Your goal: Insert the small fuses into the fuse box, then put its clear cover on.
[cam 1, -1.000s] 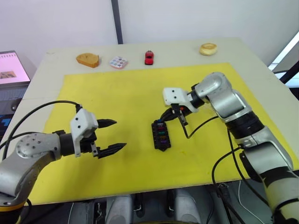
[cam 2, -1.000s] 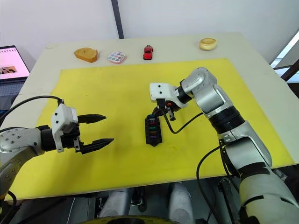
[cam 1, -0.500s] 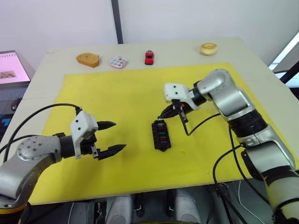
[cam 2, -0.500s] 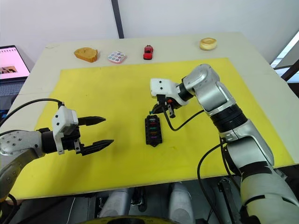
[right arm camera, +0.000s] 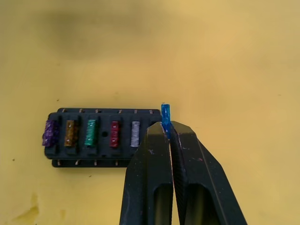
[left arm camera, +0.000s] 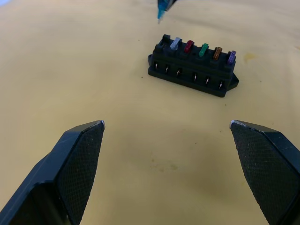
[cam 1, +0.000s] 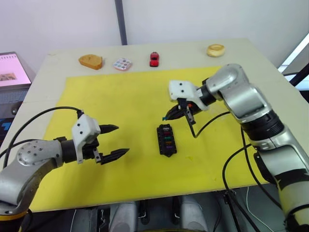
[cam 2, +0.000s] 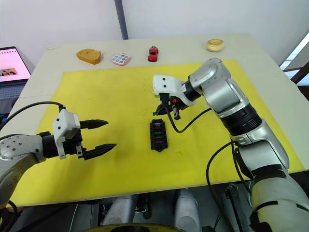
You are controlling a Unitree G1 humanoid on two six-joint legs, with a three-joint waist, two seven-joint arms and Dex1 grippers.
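The black fuse box point(cam 1: 166, 140) lies on the yellow mat point(cam 1: 120, 96), with purple, orange, green, red point(right arm camera: 114, 134) and grey small fuses standing in its slots. The slot at the end next to the grey fuse is empty. My right gripper point(cam 1: 166, 117) hovers just beyond that far end, shut on a teal-blue fuse point(right arm camera: 165, 114) that sticks out past its fingertips. Left of the box, my left gripper point(cam 1: 120, 140) stands open above the mat with nothing in it. The clear cover is out of view.
Along the table's far edge, beyond the mat, sit a bread piece point(cam 1: 91, 61), a round dotted tray point(cam 1: 122, 64), a red toy car point(cam 1: 154, 59) and a small doughnut point(cam 1: 215, 50). A screen point(cam 1: 10, 70) stands off the table's left side.
My right gripper has lifted up and back from the far end of the fuse box, still gripping the teal-blue fuse. The left gripper has barely moved.
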